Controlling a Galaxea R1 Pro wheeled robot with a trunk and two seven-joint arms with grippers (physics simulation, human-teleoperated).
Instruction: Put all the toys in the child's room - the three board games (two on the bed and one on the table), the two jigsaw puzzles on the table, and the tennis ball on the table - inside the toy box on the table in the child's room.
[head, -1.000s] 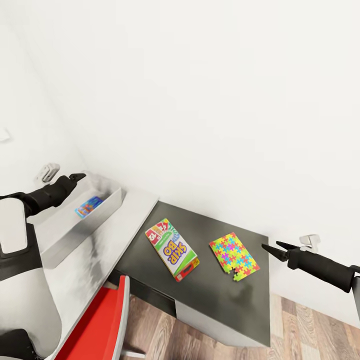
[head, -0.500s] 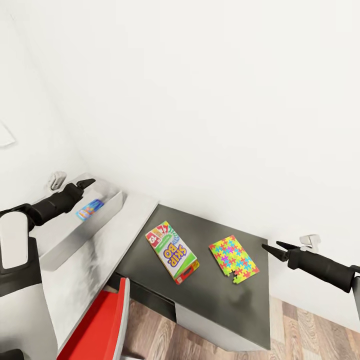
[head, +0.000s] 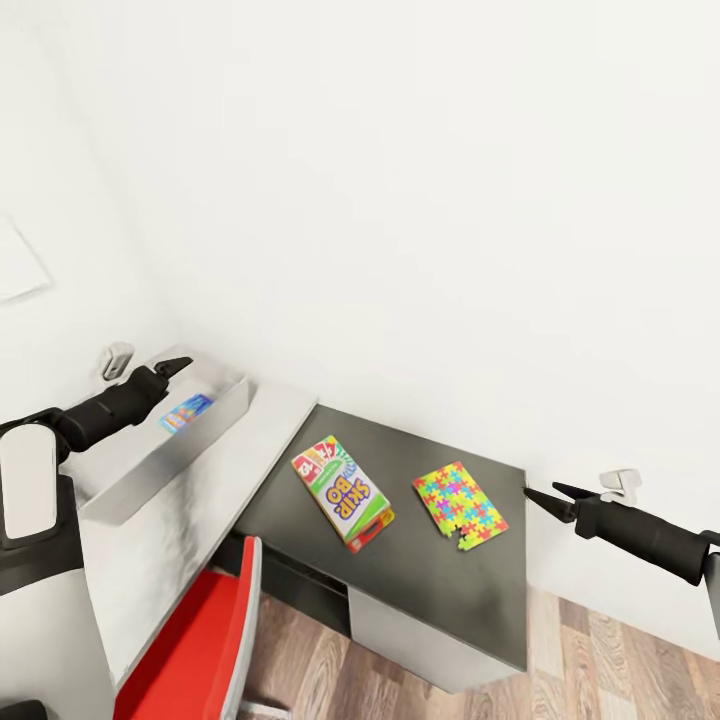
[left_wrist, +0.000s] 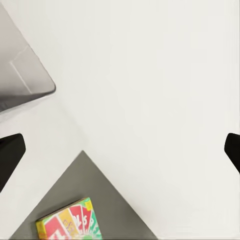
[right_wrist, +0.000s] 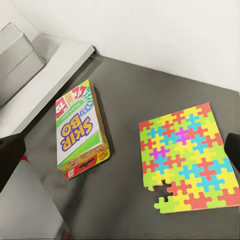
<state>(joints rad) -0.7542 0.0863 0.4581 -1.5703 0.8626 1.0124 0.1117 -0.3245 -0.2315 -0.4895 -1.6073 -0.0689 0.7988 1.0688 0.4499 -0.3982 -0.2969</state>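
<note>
Skip-Bo box (head: 343, 491) beside puzzle (head: 460, 504) on table (head: 440, 600), both claws (head: 172, 366) (head: 549, 496) spread, empty

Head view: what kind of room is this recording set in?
Probably a child's room or play corner, in simulation. A Skip-Bo game box and a bright jigsaw puzzle lie on the dark section of a corner desk, a grey toy box sits on the light section, and a red chair stands alongside.
</note>
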